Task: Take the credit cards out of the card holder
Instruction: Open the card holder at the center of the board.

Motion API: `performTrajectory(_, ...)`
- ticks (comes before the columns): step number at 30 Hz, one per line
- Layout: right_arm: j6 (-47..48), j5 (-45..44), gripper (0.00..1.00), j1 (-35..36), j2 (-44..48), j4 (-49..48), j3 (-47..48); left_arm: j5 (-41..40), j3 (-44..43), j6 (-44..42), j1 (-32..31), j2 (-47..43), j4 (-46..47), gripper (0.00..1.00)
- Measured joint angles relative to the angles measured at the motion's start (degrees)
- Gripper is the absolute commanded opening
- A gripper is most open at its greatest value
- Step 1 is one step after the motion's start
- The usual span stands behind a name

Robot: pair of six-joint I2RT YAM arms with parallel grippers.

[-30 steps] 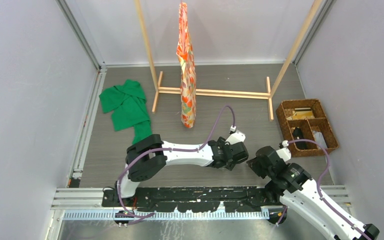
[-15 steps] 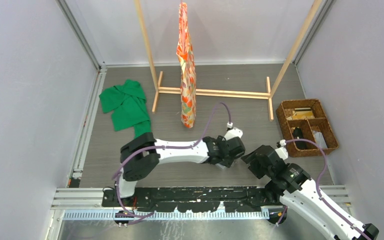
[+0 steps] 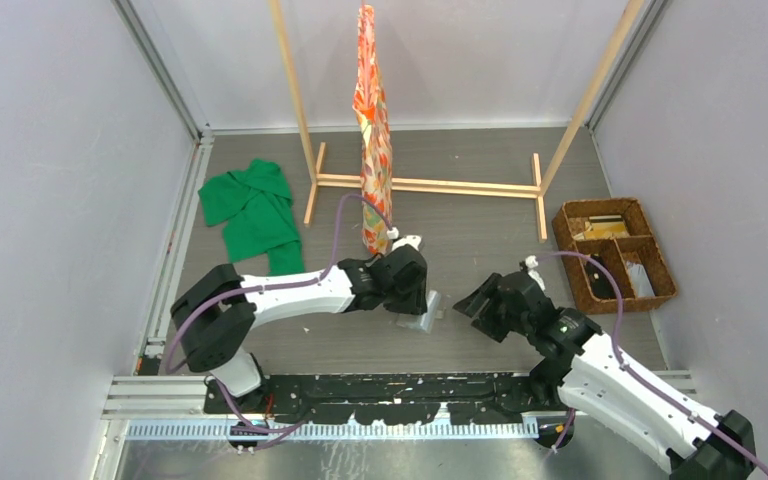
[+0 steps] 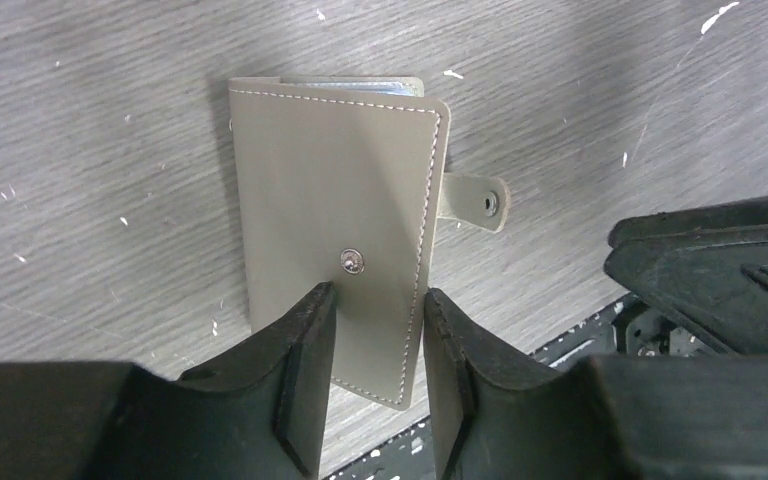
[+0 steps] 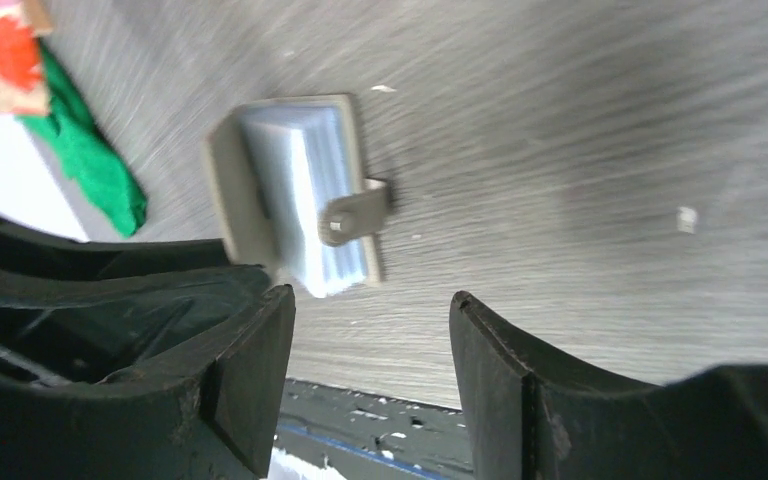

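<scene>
We see the card holder on the grey table with its cover standing partly open. Its near end passes under the 2 fingers of the left gripper. Those jaws stand a little apart above the cover, and the gap is narrower than the holder is wide, so they clamp nothing — whether the fingertips touch the cover we cannot tell. 1 snap stud sits just ahead of the gap between the jaws, and the undone strap sticks out sideways beyond 1 finger. The right gripper holds its jaws wide apart with only bare table between them. The holder lies just past 1 of its fingertips, pale card edges turned toward it — a green cloth lies well beyond.
</scene>
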State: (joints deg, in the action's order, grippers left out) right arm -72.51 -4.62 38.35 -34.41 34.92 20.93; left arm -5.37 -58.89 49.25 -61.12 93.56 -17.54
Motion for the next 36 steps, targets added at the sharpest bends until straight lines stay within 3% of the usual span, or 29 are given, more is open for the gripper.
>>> performTrajectory(4, 2.7, 4.7, 0.49, 0.0, -5.7, -7.3, 2.3, 1.0, 2.3, 1.6, 0.1, -2.6, 0.6, 0.01)
performTrajectory(12, 5.9, 10.5, 0.42, 0.8, -22.9, -16.5, 8.7, 3.1, 9.2, 6.0, 3.1, -10.1, 4.4, 0.02)
performTrajectory(20, 6.4, 11.6, 0.37, 2.3, -33.0, -20.6, 11.2, 3.7, 13.9, 8.9, 5.2, -14.1, 6.8, 0.04)
performTrajectory(27, 6.9, 8.9, 0.37, 2.3, -34.9, -18.5, 11.2, 1.5, 16.0, 8.8, 7.0, -17.8, 4.3, 0.06)
performTrajectory(30, 7.7, 6.5, 0.37, 2.3, -34.9, -16.8, 11.2, 0.3, 17.2, 8.0, 8.5, -19.3, 2.4, 0.11)
performTrajectory(36, 8.4, 5.1, 0.21, 2.3, -36.0, -16.8, 10.9, -2.1, 18.2, 5.5, 10.5, -18.4, -1.2, 0.21)
